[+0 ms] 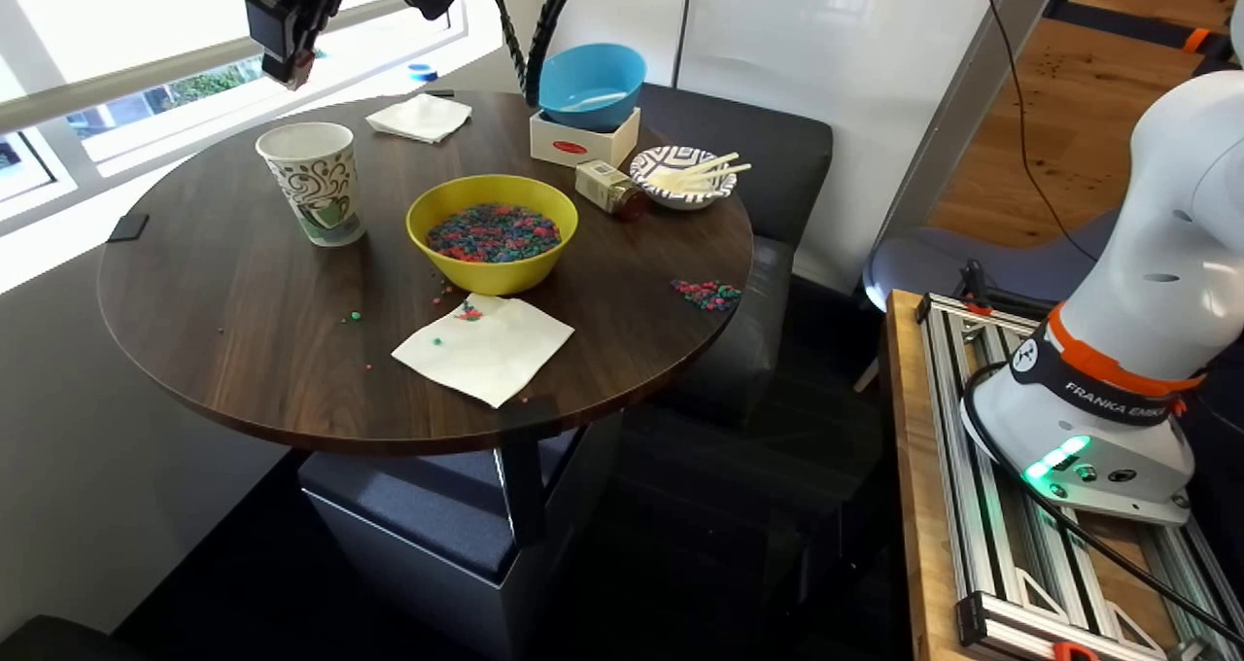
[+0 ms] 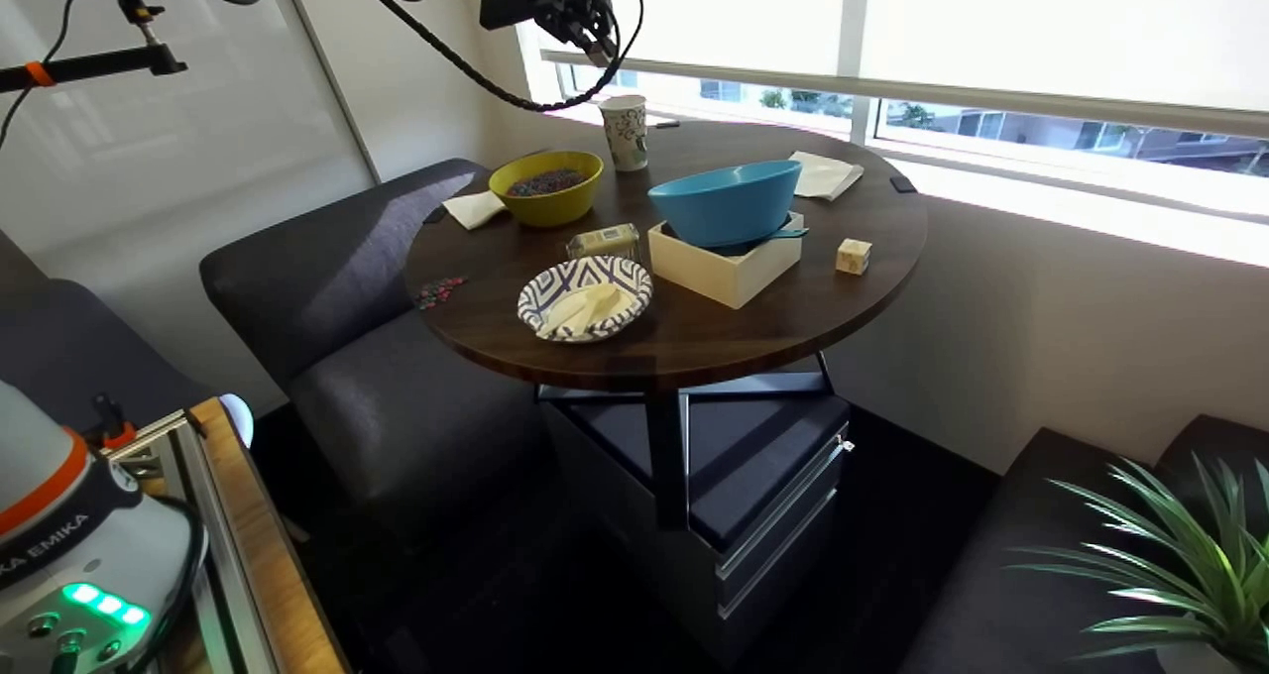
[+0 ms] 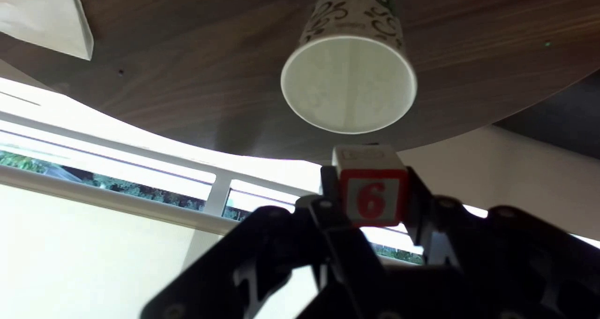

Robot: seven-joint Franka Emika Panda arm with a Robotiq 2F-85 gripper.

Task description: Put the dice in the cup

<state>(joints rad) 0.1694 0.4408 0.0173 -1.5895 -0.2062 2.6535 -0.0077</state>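
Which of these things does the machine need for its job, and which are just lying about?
Part of the job:
gripper
die showing a red 6
patterned paper cup
perhaps the wooden cube

Just lying about:
yellow bowl
blue bowl
white box
paper bowl
labelled jar
napkins

Open air above cup [image 1: 316, 187], gap alongside — then yellow bowl [image 1: 501, 277]

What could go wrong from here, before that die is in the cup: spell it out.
A missed drop: the gripper holds the die above the rim of the cup, so letting go now might make it bounce off the edge.
A tip-over: the cup is tall, narrows toward its base and looks empty, so a bump could topple it.
A spill: the yellow bowl of small coloured bits stands near the cup, so a stray die might scatter some.
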